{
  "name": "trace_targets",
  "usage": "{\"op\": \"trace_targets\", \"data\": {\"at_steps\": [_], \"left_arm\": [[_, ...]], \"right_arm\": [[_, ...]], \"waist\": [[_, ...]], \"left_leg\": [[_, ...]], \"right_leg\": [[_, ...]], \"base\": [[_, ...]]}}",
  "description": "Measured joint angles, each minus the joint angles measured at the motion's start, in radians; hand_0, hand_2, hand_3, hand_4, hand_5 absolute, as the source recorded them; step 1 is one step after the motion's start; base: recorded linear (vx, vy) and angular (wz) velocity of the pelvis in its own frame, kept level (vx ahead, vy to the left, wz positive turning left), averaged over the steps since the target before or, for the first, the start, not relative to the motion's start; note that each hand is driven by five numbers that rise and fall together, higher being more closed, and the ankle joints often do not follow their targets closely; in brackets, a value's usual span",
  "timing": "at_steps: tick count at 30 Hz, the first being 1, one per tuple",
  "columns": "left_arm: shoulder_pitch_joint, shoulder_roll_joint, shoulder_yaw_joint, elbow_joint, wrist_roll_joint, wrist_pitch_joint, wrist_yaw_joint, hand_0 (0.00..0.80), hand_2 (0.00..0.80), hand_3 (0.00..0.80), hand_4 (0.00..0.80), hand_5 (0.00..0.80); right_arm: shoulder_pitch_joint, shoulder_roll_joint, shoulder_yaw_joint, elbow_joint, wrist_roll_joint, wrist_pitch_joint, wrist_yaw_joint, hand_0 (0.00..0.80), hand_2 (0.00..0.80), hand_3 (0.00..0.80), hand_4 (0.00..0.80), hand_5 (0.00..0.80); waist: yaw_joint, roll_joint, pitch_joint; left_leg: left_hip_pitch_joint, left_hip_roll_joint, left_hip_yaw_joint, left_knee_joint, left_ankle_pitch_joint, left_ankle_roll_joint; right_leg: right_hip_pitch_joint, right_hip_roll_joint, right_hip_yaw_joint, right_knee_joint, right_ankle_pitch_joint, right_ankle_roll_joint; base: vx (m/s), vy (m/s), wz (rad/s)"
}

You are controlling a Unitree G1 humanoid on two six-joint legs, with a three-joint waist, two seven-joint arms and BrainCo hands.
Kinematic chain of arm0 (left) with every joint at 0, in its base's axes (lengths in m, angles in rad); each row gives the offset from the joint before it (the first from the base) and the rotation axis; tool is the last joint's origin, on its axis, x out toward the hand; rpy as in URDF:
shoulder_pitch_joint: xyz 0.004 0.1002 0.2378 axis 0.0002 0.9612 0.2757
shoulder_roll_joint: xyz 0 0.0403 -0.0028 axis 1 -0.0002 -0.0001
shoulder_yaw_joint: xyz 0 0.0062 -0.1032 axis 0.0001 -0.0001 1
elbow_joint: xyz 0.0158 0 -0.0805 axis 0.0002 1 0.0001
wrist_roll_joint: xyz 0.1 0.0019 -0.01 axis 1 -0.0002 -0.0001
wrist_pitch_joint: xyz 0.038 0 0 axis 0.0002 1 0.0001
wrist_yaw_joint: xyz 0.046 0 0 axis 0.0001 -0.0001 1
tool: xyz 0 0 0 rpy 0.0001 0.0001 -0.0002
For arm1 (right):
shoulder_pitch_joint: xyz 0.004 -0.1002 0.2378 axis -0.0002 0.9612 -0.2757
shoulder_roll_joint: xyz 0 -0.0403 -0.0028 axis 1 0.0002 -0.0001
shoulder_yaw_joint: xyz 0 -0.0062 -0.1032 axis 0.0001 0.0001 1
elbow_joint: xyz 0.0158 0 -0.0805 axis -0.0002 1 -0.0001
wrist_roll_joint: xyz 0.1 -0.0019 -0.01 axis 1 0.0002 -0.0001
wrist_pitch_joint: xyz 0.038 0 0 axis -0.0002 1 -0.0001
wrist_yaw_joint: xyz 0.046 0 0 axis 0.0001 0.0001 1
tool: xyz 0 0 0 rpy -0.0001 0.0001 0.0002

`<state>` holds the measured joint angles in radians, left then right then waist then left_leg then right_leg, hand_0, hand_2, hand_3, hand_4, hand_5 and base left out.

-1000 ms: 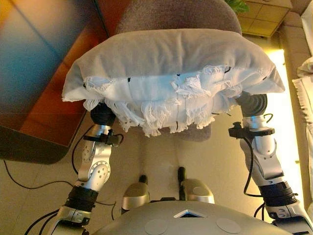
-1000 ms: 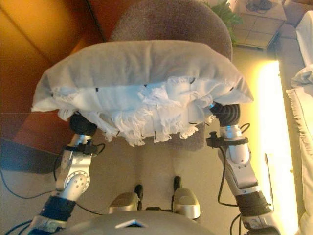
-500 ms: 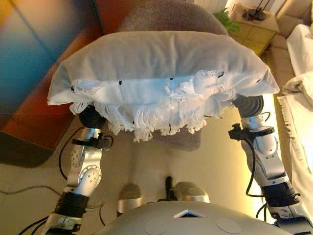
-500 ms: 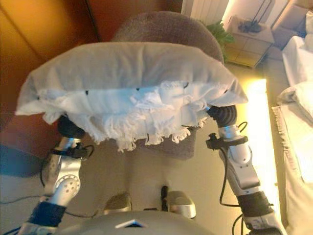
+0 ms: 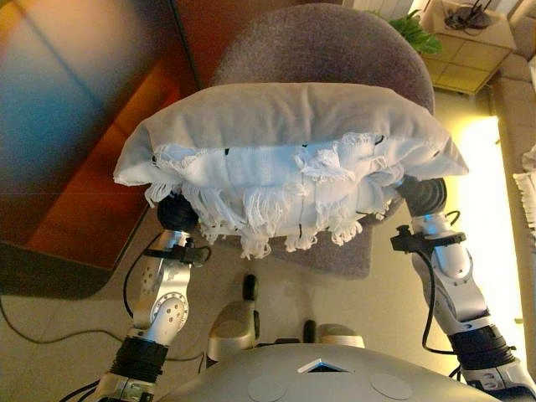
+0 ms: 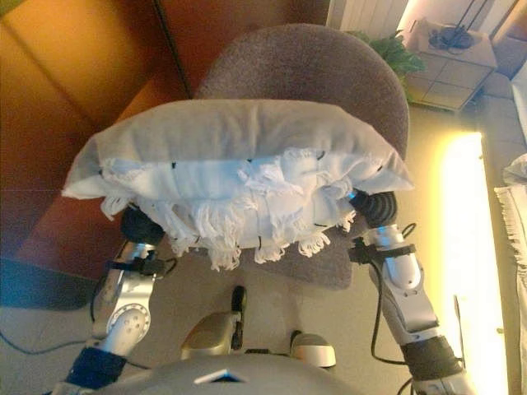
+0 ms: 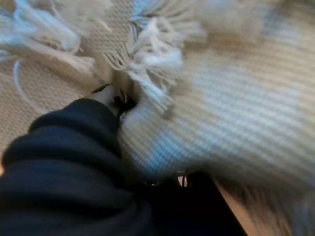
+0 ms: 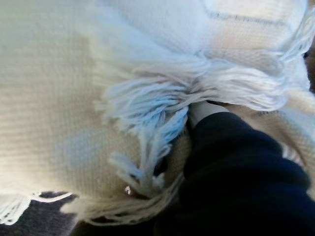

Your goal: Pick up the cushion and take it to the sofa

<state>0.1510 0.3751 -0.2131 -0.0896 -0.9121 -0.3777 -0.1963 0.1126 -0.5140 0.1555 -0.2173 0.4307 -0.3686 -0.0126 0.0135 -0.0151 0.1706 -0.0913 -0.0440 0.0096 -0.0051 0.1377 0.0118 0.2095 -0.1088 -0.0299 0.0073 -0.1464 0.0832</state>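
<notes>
A white cushion [image 5: 285, 126] with fringed edges rides in front of me at chest height, above a grey chair. It rests across both hands, one under each end. Of my left hand [image 5: 177, 213] only the dark ribbed cover shows below the cushion's left end. My right hand [image 5: 423, 197] shows the same way under the right end. In the left wrist view the cover [image 7: 64, 162] presses into woven cloth and tassels [image 7: 246, 98]. In the right wrist view the cover [image 8: 241, 172] is buried in the cushion's fringe [image 8: 59, 98].
A round grey upholstered chair [image 5: 327, 50] stands right behind and below the cushion. A dark reddish wooden table [image 5: 75, 151] fills the left side. A small cabinet [image 5: 469, 33] and a green plant [image 5: 416, 32] stand at the far right. White cloth [image 5: 528, 184] shows at the right edge.
The whole picture has swung left and right, so the camera moved. The cushion stays carried on both hands in the same hold, and more of the grey chair now shows behind it.
</notes>
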Motion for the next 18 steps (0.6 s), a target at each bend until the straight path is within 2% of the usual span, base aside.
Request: {"op": "trace_targets", "data": {"at_steps": [2,3,4,6,9,10,12,15,18], "left_arm": [[-0.023,0.014,0.000,0.005,0.020,0.006,0.014,0.800,0.800,0.800,0.800,0.800],[-0.033,0.013,0.000,0.011,0.031,0.009,0.020,0.800,0.800,0.800,0.800,0.800],[-0.046,0.015,0.001,0.040,0.039,0.009,0.021,0.800,0.800,0.800,0.800,0.800],[-0.051,0.022,0.010,0.074,0.057,0.011,0.030,0.800,0.800,0.800,0.800,0.800],[-0.050,0.033,0.040,0.089,0.077,0.029,0.032,0.800,0.800,0.800,0.800,0.800],[-0.052,0.044,0.040,0.090,0.082,0.034,0.036,0.800,0.800,0.800,0.800,0.800],[-0.068,0.039,0.033,0.121,0.131,0.042,0.048,0.800,0.800,0.800,0.800,0.800],[-0.073,0.012,-0.005,0.168,0.174,0.053,0.094,0.800,0.800,0.800,0.800,0.800],[-0.114,-0.024,-0.019,0.239,0.193,0.079,0.124,0.800,0.800,0.800,0.800,0.800]], "right_arm": [[-0.001,0.030,-0.003,0.001,-0.005,0.011,-0.012,0.800,0.800,0.800,0.800,0.800],[-0.001,0.052,-0.002,0.005,-0.006,0.020,-0.021,0.800,0.800,0.800,0.800,0.800],[-0.002,0.087,0.003,0.023,-0.010,0.029,-0.031,0.800,0.800,0.800,0.800,0.800],[-0.002,0.113,0.020,0.033,-0.022,0.049,-0.041,0.800,0.800,0.800,0.800,0.800],[-0.019,0.123,0.046,0.071,-0.035,0.047,-0.041,0.800,0.800,0.800,0.800,0.800],[-0.025,0.132,0.052,0.097,-0.036,0.046,-0.044,0.800,0.800,0.800,0.800,0.800],[-0.041,0.152,0.059,0.173,-0.038,0.046,-0.062,0.800,0.800,0.800,0.800,0.800],[-0.075,0.145,0.075,0.288,-0.045,0.050,-0.099,0.800,0.800,0.800,0.800,0.800],[-0.135,0.132,0.091,0.359,-0.044,0.072,-0.121,0.800,0.800,0.800,0.800,0.800]], "waist": [[0.000,-0.014,-0.002],[-0.003,-0.010,-0.001],[-0.002,-0.006,0.001],[0.001,-0.010,-0.002],[0.001,-0.021,-0.011],[-0.001,-0.028,-0.016],[-0.002,-0.031,-0.021],[0.002,-0.007,-0.051],[0.001,0.012,-0.066]], "left_leg": [[0.012,-0.031,-0.004,-0.013,0.001,0.023],[0.027,-0.035,-0.011,-0.025,0.001,0.031],[0.066,-0.025,-0.013,-0.047,0.003,0.040],[0.110,-0.017,-0.008,-0.065,-0.005,0.042],[0.135,-0.014,0.002,-0.082,-0.023,0.042],[0.137,-0.014,0.000,-0.082,-0.028,0.039],[0.154,-0.016,-0.011,-0.083,-0.037,0.027],[0.173,0.004,-0.016,-0.087,-0.048,-0.001],[0.180,0.025,-0.016,-0.083,-0.049,-0.016]], "right_leg": [[-0.012,-0.031,-0.019,0.036,-0.014,0.022],[-0.028,-0.034,-0.027,0.090,-0.020,0.030],[-0.078,-0.036,-0.036,0.219,-0.041,0.048],[-0.119,-0.035,-0.040,0.296,-0.054,0.045],[-0.182,-0.038,-0.044,0.194,-0.023,0.031],[-0.187,-0.036,-0.043,0.127,0.014,0.020],[-0.165,-0.033,-0.029,0.056,0.122,0.020],[-0.072,-0.005,-0.043,-0.088,0.189,0.001],[-0.061,0.016,-0.052,-0.098,0.194,-0.012]], "base": [[0.254,0.074,0.05],[0.242,0.037,0.08],[0.215,0.020,-0.01],[0.181,0.001,-0.04],[0.167,-0.013,-0.06],[0.153,-0.029,0.04],[0.174,-0.059,0.15],[0.151,-0.056,0.05],[0.093,-0.051,0.02]]}}
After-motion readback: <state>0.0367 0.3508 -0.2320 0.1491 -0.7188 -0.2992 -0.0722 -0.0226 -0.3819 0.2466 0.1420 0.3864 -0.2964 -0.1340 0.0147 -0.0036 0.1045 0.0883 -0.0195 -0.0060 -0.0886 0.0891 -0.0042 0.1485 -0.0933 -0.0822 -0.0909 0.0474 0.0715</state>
